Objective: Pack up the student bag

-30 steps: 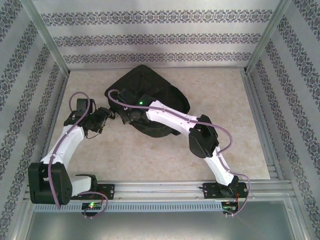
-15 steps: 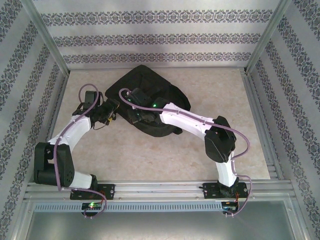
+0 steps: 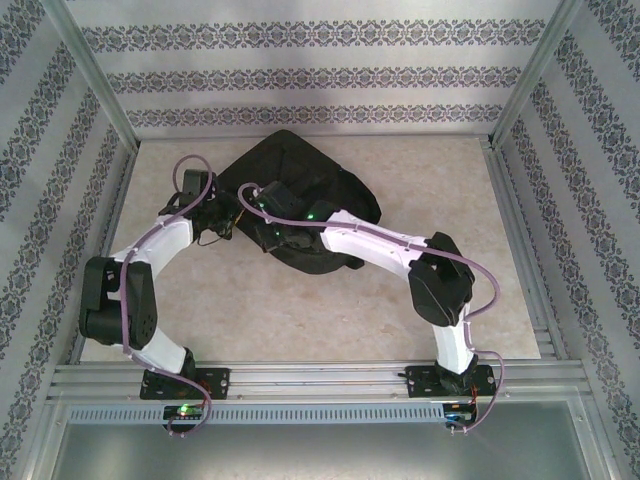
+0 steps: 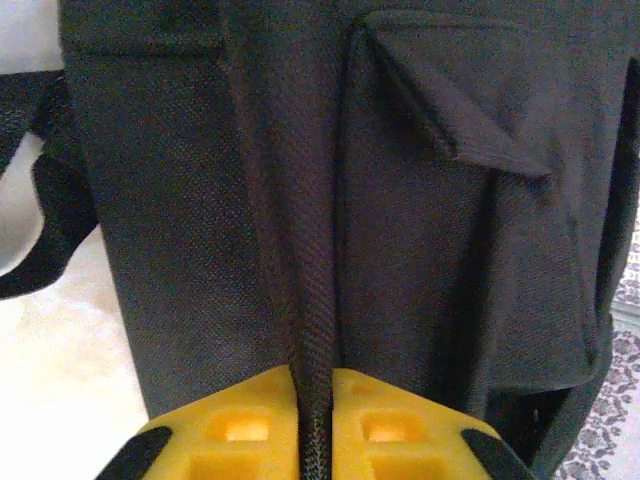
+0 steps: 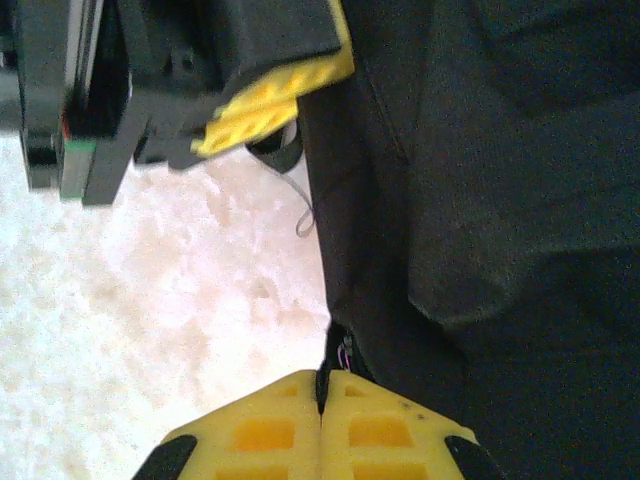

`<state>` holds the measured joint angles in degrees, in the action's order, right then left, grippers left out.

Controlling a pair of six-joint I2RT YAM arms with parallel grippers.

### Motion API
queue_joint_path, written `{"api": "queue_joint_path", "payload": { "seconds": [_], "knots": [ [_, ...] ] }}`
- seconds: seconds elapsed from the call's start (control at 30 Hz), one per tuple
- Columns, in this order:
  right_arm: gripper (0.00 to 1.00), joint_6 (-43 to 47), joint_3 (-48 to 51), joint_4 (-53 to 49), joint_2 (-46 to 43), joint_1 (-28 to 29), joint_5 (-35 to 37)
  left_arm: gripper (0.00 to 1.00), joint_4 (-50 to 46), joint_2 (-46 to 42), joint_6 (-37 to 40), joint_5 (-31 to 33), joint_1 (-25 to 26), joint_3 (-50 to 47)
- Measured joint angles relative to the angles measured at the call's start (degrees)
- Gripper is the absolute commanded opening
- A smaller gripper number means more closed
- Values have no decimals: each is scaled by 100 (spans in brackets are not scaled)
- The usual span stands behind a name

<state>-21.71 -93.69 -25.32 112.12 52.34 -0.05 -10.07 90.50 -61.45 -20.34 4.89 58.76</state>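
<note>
A pale, marbled table point(image 3: 300, 310) sits inside patterned walls point(image 3: 300, 80). The large black, soft fabric student bag point(image 3: 310, 175) lies floppy on the far middle of the table, its left edge near both wrists. The white and black left arm point(image 3: 150, 245) bends in from the left. The white and black right arm point(image 3: 380, 245) reaches across the bag's near edge from the right.

The left gripper point(image 3: 228, 222) is at the bag's left edge. In the left wrist view the left gripper point(image 4: 313, 400) pinches an upright ridge of the bag's point(image 4: 420, 250) woven cloth between its yellow fingers point(image 4: 235, 425). A black strap point(image 4: 50, 200) curves over the table point(image 4: 60, 380) at the left.

The right gripper point(image 3: 260, 235) is just beside it, on the bag's near-left edge. In the right wrist view the right gripper point(image 5: 322, 385) has its yellow fingers point(image 5: 265, 430) pressed together, tips touching the bag's point(image 5: 500, 250) edge. Whether any cloth is caught there I cannot tell. One yellow finger point(image 5: 275, 95) of the left gripper shows above, against the same edge.
</note>
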Motion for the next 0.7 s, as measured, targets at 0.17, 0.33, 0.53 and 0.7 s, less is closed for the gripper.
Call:
{"api": "queue_joint_path", "payload": {
  "seconds": [0.17,0.33,0.53,0.7],
  "knots": [
    [0,138,511,162,-354,0,17,0,-181,151,127,61,2,229],
    [0,238,1128,387,-756,0,72,0,-295,155,219,94,11,278],
    [0,299,1722,619,-1235,-2,116,0,-457,155,317,131,74,358],
    [0,330,2111,761,-1650,-11,153,0,-634,155,404,125,81,442]
  ]
}}
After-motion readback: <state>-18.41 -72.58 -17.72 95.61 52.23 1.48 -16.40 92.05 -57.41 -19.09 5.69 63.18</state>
